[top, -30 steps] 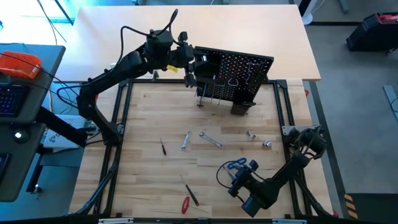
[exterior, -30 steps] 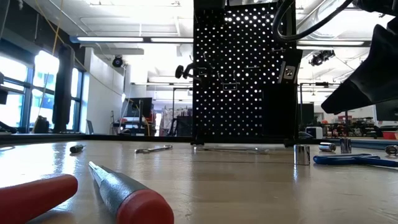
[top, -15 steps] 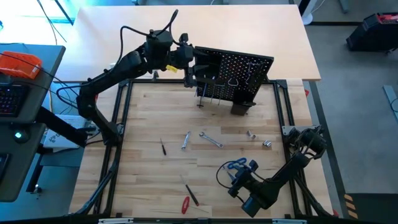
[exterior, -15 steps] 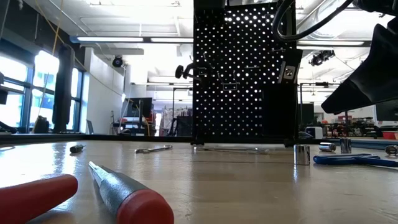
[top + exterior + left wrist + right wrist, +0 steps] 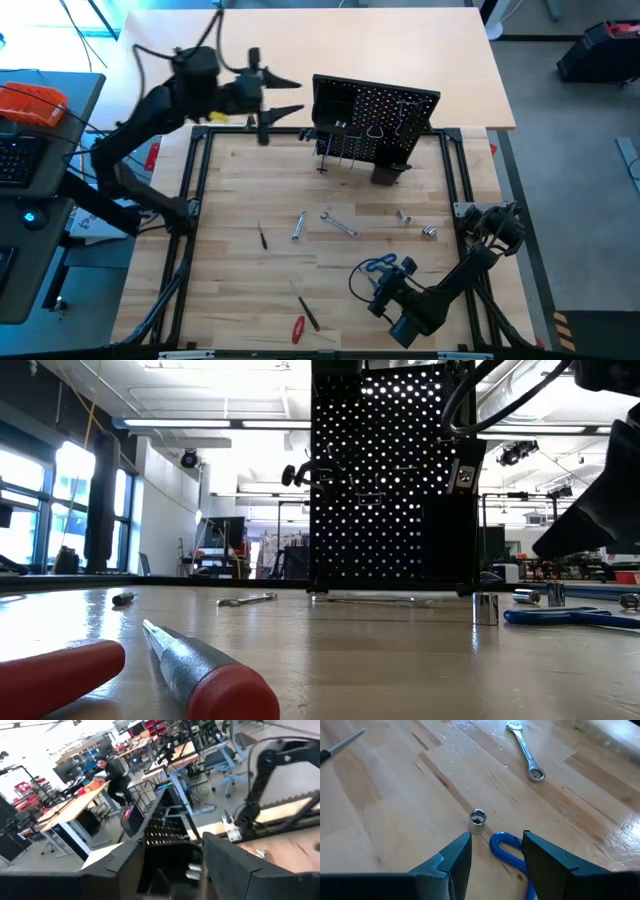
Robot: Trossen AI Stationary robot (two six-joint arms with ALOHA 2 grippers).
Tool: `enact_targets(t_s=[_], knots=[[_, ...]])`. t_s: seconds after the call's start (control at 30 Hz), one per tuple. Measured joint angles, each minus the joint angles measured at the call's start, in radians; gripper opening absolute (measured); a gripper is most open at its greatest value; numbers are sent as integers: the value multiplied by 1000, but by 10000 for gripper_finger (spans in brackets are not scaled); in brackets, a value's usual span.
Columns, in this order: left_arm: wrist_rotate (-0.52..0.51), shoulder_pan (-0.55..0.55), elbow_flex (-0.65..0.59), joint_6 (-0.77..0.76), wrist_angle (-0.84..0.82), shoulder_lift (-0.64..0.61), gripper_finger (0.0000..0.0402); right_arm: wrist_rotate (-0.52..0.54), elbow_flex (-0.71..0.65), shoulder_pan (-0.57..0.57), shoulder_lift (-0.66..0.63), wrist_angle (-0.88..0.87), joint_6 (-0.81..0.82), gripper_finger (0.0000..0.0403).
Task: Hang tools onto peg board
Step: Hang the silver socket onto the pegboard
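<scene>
Left gripper [image 5: 285, 97] spread, empty, beside peg board [image 5: 385, 110]; right gripper [image 5: 385, 283] spread above blue-handled tool [image 5: 512, 854].

Bright workshop: big windows [image 5: 70, 490], ceiling strip lights [image 5: 210, 423], cluttered benches [image 5: 70, 810].

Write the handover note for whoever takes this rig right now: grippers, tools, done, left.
Left gripper: open, empty, in the air left of the peg board.
Right gripper: open, low over the blue-handled tool, beside a small socket.
Done: some tools hang on the board.
Left on the table: two wrenches, red-handled screwdrivers, a small dark screwdriver, metal bits.
</scene>
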Motion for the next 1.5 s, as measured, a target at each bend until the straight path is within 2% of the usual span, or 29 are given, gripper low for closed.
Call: enact_targets(t_s=[0.2,0.43,0.63,0.87,1.2,1.37,1.5], knots=[[-40,-67,0,-9,-200,-62,192,-1,0,-26,0,1,-3,169],[-93,-146,-6,-91,-474,-68,187,-17,0,-71,0,44,-77,169],[-96,-225,-114,-168,-549,-71,180,-66,0,-116,0,112,-192,169],[-137,-315,-314,-199,-487,-84,177,-109,0,-144,0,130,-223,169],[-136,-415,-650,-259,-228,-122,176,-186,-4,-161,0,179,-273,169],[-132,-459,-793,-298,-88,-130,176,-235,-57,-177,0,289,-307,169],[-130,-494,-878,-327,-6,-130,176,-211,-93,-186,0,364,-309,169]])
